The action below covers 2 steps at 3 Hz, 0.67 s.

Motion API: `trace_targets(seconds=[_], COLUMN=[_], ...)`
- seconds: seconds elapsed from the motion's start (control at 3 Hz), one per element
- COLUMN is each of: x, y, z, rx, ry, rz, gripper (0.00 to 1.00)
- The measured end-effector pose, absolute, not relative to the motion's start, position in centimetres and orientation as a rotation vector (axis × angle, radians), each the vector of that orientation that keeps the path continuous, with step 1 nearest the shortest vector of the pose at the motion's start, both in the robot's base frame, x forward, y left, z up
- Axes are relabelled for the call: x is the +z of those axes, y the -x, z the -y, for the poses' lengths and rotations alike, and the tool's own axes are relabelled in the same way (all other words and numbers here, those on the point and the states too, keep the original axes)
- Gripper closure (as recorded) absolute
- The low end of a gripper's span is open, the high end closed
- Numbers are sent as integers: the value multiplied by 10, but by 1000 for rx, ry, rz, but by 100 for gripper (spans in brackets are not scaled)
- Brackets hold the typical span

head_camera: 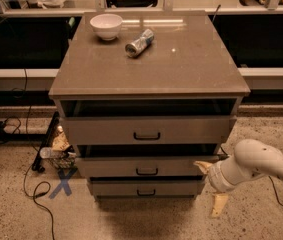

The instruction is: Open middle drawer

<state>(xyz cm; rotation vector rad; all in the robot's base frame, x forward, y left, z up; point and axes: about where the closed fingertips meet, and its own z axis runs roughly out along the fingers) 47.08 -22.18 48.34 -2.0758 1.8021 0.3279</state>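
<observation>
The grey cabinet has three drawers. The middle drawer [111, 167] has a medium-height face and a small black bar handle [146, 171], and it stands slightly pulled out, with a dark gap above it. My gripper [210, 185] is at the drawer's right end, on the white arm [261, 165] that comes in from the right. It is open: one tan finger [201, 165] is at the right edge of the drawer face, and the other [219, 204] points down toward the floor.
The taller top drawer [101, 130] and the slim bottom drawer [116, 188] also stand slightly out. A white bowl [106, 25] and a lying can [139, 42] are on the cabinet top. Cables, a bottle and a blue X mark [62, 182] are on the floor at left.
</observation>
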Motion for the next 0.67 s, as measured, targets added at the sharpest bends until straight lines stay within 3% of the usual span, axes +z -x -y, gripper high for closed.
trace_targets(seconds=[0.67], x=[458], y=[-516], z=[196], rx=[216], ry=[2047], rz=[-1699], gripper=[0])
